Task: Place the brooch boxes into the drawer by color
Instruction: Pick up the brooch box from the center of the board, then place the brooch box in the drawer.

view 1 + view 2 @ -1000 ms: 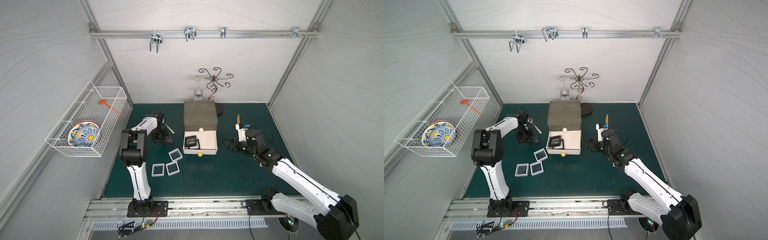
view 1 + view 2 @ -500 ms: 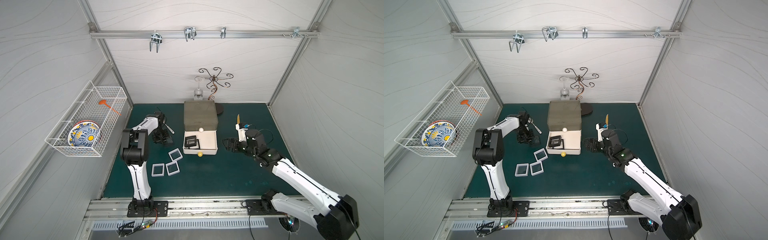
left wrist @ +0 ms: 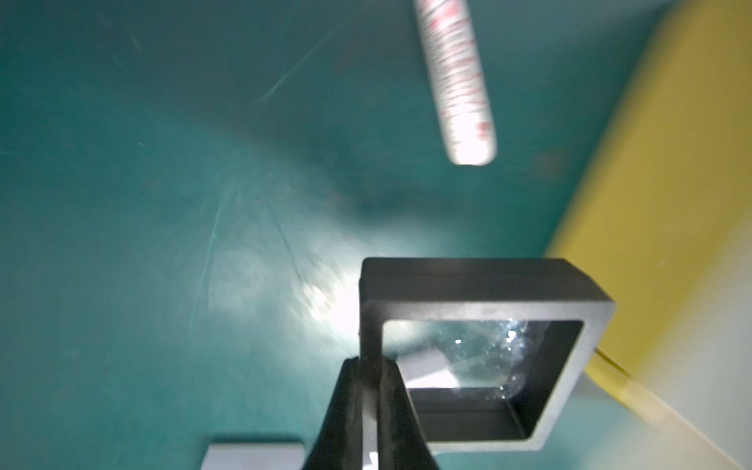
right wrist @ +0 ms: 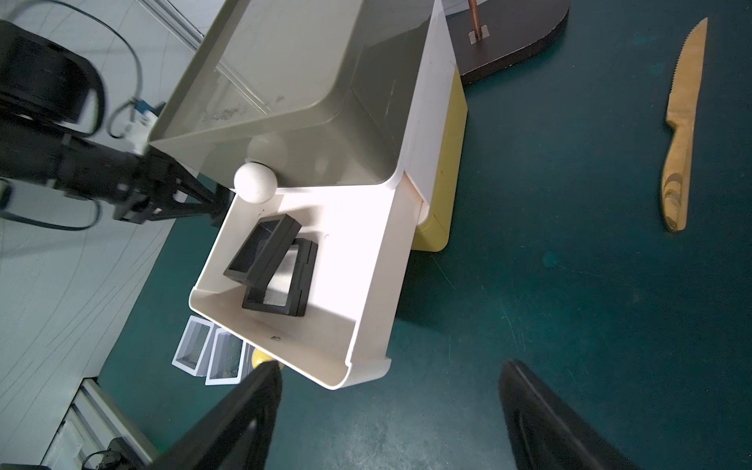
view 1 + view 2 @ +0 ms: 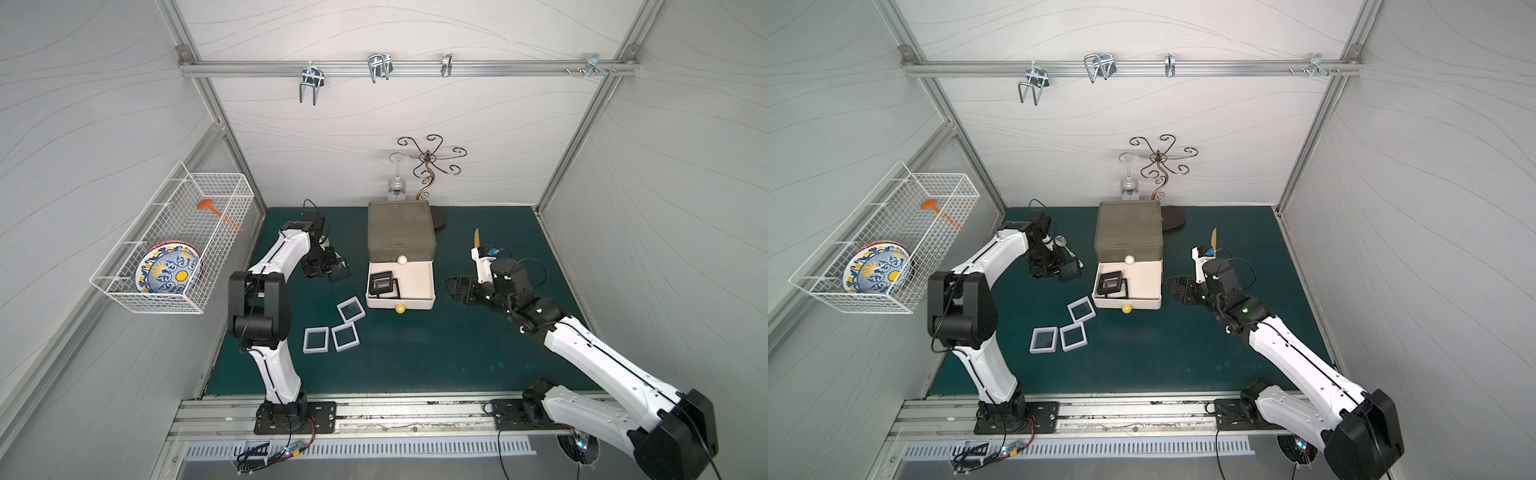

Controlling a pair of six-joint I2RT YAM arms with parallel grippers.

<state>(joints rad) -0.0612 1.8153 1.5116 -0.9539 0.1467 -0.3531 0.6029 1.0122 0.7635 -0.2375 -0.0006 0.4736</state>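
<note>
Just left of the drawer [image 5: 401, 232], the left claw [image 3: 370, 366] is pressed together on one side of a black brooch box [image 3: 480, 309], pinching its frame. The white tier [image 5: 417, 278] stands pulled out toward the near side, with two black boxes [image 5: 383, 283] lying overlapped in its left half, and three white boxes [image 5: 345, 336] lie flat on the green surface [image 5: 415, 353] near-left of it. To its right, the right claw [image 5: 451, 289] hovers spread wide, gripping nothing.
</note>
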